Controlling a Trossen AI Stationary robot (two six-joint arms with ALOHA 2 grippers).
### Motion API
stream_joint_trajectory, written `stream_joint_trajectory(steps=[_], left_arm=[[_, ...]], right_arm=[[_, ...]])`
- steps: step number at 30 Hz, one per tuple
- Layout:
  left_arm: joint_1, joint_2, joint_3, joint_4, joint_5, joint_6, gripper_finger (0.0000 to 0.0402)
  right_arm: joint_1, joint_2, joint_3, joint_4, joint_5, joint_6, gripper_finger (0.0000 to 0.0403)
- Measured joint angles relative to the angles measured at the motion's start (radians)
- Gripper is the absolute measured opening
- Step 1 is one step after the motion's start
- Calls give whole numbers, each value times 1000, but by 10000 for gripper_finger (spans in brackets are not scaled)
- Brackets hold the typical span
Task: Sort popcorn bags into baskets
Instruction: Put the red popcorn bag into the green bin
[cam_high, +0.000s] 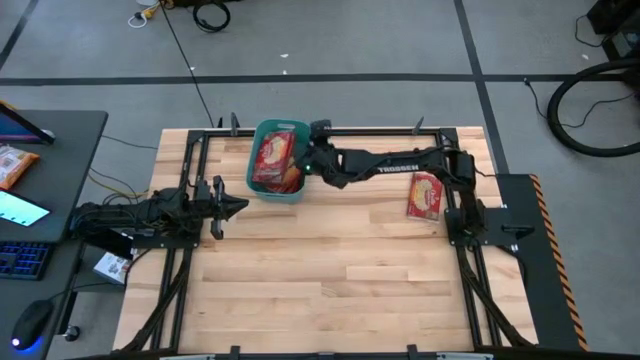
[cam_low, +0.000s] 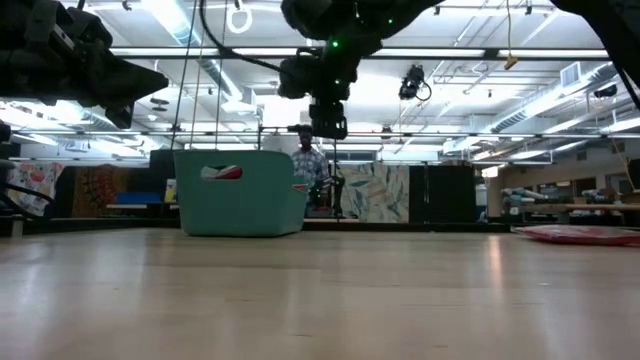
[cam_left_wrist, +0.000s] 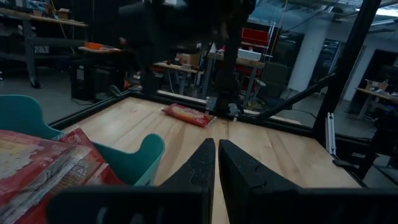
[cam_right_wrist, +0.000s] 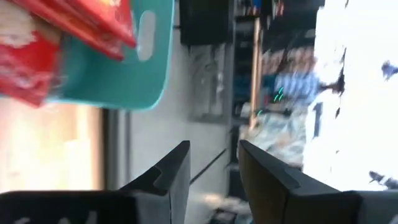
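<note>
Wooden tabletop inside a dark frame, grey floor around it, a desk with a keyboard off the left edge.

Left to right:
- Left tool parked at the tabletop's left side, near the basket, fingers pressed together with only a sliver between them, holding nothing.
- Teal basket sits at the far edge, left of centre. We see several red popcorn bags piled inside, none poking above the rim.
- Right tool hovers just beside the basket's right rim, fingers spread, empty.
- One popcorn bag lies flat on the tabletop at the right, near the right arm's base, well apart from the basket.

We judge the sort is nearly done, with that last bag left.

Risks:
- The bag lies flat and glossy, so the fingers could slide over it instead of lifting an edge.
- The pile is already high, so another drop could slide off the top or land on the rim.
- The right arm, reaching back so close to its own base, could clip the basket.
</note>
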Motion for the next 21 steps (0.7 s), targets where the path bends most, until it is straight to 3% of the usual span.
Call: stream_joint_trajectory(steps=[3, 6, 13, 16, 21], left_arm=[[0, 0, 0, 0, 0, 0, 25], [0, 0, 0, 0, 0, -1, 25], [0, 0, 0, 0, 0, -6, 25], [0, 0, 0, 0, 0, -7, 25], [0, 0, 0, -2, 1, -12, 25]], right_arm=[[36, 0, 0, -172, 6, 225, 140], [65, 0, 0, -367, -61, 423, 140], [83, 0, 0, -760, -382, 916, 138], [84, -2, -26, -856, -488, 1030, 137], [91, -32, -134, -941, -486, 1136, 137]])
